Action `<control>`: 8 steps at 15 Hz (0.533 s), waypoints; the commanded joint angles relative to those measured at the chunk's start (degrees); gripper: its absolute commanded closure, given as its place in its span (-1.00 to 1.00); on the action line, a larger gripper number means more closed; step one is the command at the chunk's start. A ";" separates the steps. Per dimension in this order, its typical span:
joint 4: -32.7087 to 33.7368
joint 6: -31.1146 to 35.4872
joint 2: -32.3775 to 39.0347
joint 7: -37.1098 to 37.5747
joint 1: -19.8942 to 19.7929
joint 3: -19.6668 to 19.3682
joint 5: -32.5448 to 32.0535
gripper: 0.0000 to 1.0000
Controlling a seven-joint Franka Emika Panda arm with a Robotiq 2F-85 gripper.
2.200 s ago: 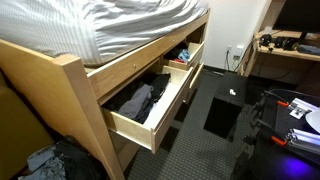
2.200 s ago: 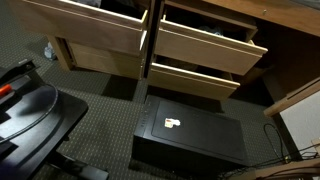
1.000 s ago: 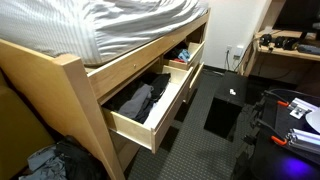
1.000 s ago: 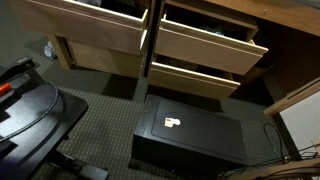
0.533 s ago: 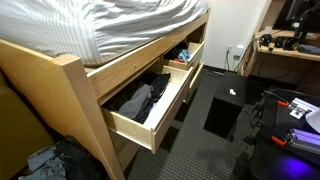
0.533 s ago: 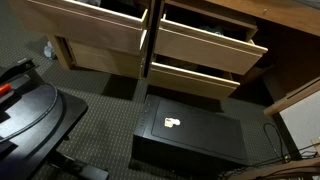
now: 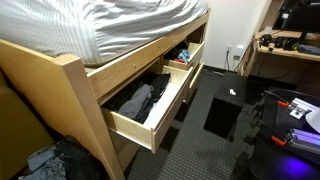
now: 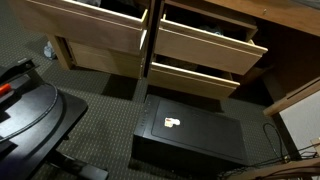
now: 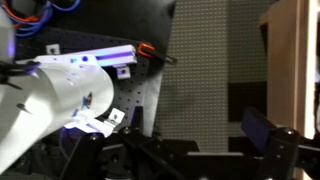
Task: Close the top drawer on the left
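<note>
The top drawer [image 7: 170, 108] juts from the bed frame [image 7: 72, 95]. Likely stiff and clothes-heavy, so push its flat front centrally. The hand [image 9: 185, 148] looks released.

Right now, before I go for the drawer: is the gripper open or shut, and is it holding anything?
Gripper: open, fingers spread wide in the wrist view, nothing held between them.

I worked in a bedroom: a pine bed [image 7: 60, 90] with striped bedding [image 7: 120, 25] over clothes-filled drawers [image 7: 150, 105].
</note>
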 commanded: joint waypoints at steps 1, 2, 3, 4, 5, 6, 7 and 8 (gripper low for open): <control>-0.02 16.03 6.20 -6.56 -7.80 5.27 -1.28 -1.00; -0.07 21.04 7.62 -7.06 -9.65 6.15 -1.93 -1.00; -0.10 25.35 10.22 -7.43 -11.07 5.83 -2.13 -1.00; -0.13 27.66 12.05 -7.92 -13.24 5.86 -2.02 -1.00; -0.15 29.34 14.23 -8.75 -15.10 5.20 -1.80 -1.00; -0.15 28.62 16.78 -10.07 -16.49 3.62 -1.64 -1.00; -0.15 24.96 19.32 -12.03 -17.56 1.39 -1.86 -1.00; -0.20 24.08 21.43 -15.77 -18.78 -0.67 -2.45 -1.00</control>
